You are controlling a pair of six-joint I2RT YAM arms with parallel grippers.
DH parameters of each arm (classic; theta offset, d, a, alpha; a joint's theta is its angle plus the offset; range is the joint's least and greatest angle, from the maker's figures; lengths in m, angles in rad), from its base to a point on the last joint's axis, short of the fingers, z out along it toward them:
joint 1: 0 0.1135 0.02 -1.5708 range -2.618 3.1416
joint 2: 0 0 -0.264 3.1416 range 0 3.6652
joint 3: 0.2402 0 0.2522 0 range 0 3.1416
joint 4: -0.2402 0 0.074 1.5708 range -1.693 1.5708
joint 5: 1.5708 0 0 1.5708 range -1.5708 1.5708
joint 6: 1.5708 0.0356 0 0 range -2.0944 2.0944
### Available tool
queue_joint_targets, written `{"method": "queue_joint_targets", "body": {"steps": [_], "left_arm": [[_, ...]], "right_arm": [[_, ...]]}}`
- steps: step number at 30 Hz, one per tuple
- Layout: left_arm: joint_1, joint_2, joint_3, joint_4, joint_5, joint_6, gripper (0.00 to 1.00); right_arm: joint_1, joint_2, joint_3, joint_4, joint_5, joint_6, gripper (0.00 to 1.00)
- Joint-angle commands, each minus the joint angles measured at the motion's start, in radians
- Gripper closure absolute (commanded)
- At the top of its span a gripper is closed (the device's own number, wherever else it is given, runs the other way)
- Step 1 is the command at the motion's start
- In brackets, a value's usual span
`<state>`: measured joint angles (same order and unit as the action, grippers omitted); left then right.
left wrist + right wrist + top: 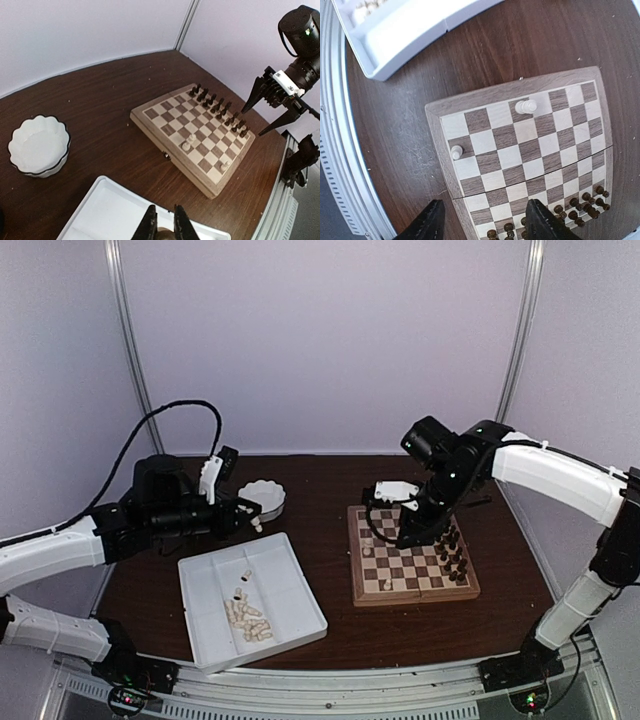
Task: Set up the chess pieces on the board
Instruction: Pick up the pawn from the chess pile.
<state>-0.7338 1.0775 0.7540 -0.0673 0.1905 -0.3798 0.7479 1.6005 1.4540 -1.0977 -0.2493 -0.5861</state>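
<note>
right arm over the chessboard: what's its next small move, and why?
Probably move the right gripper sideways, clear of the square wooden chessboard. Its jaws stand wide with nothing between them, and the small dark brown chessmen stand well below its fingers, so a sideways move should not tip them. More cream chessmen wait in the white plastic tray.
</note>
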Motion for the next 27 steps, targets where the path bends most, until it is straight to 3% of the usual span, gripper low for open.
{"method": "queue_joint_targets", "body": {"steps": [1, 10, 20, 27], "left_arm": [[0.007, 0.025, 0.051, 0.205, 0.018, -0.064, 0.88], [0.007, 0.093, 0.148, 0.257, 0.052, -0.117, 0.88], [0.007, 0.081, 0.039, 0.499, 0.038, -0.281, 0.88], [0.007, 0.045, 0.007, 0.546, 0.031, -0.313, 0.88]], "right_arm": [[-0.057, -0.072, 0.0, 0.122, -0.234, 0.077, 0.4], [-0.079, -0.065, 0.088, 0.232, -0.448, 0.212, 0.4], [-0.079, 0.001, 0.116, 0.437, -0.674, 0.434, 0.37], [-0.074, 0.123, 0.135, 0.671, -0.866, 0.712, 0.37]]}}
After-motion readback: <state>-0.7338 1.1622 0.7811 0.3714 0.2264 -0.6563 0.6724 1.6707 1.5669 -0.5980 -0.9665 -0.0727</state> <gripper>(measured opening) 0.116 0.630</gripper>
